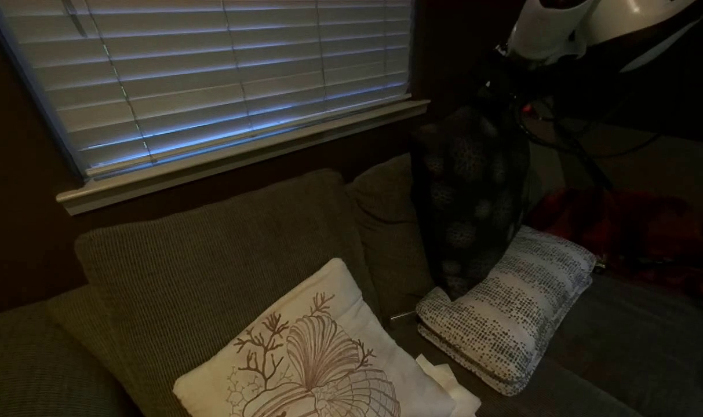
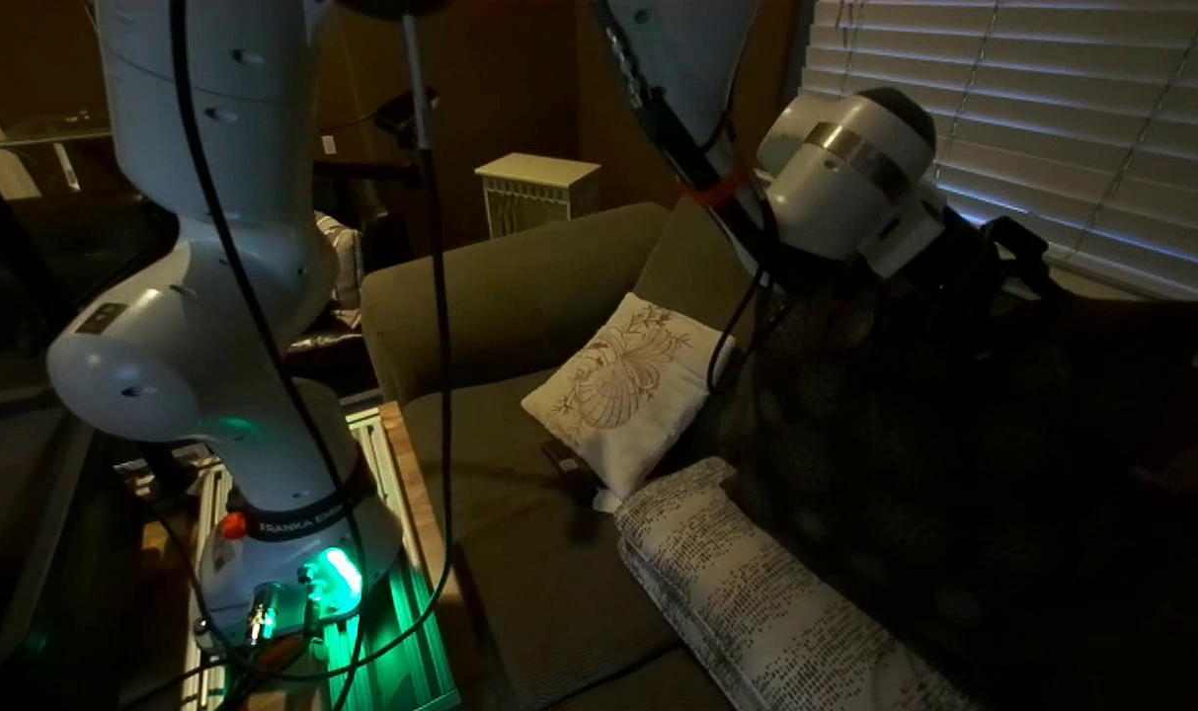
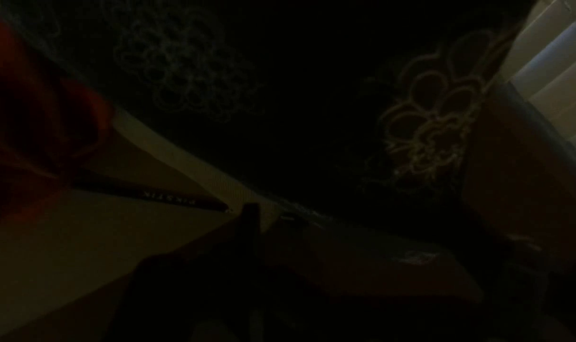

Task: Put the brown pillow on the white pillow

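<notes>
The brown pillow (image 1: 470,191) is seen on end, right of centre in an exterior view, its top met by the shadowed gripper (image 1: 490,92) beneath the white arm (image 1: 551,35) at the upper right. Support from above is suggested by this pose, though propping by the olive back cushion (image 1: 392,243) cannot be ruled out. The white pillow (image 1: 510,313) is laid flat on the couch seat (image 1: 635,347) at the lower right, presumably as the landing place; one corner is turned up against the brown pillow's lower end. The embroidered cream pillow (image 1: 322,359) is placed to one side, at the bottom.

In an exterior view with the robot base (image 2: 273,563) at the lower left, the dark right side is filled by the brown pillow, and part of the white pillow's long edge is hidden by it. Whether weight is borne there cannot be told. A tipping toward the lower left seems called for.

In the wrist view, the top is mostly filled by the brown pillow's patterned face, with red cloth (image 3: 36,118) at the left. The jaws are apart; if left upright, a slump behind the white pillow would be risked.
</notes>
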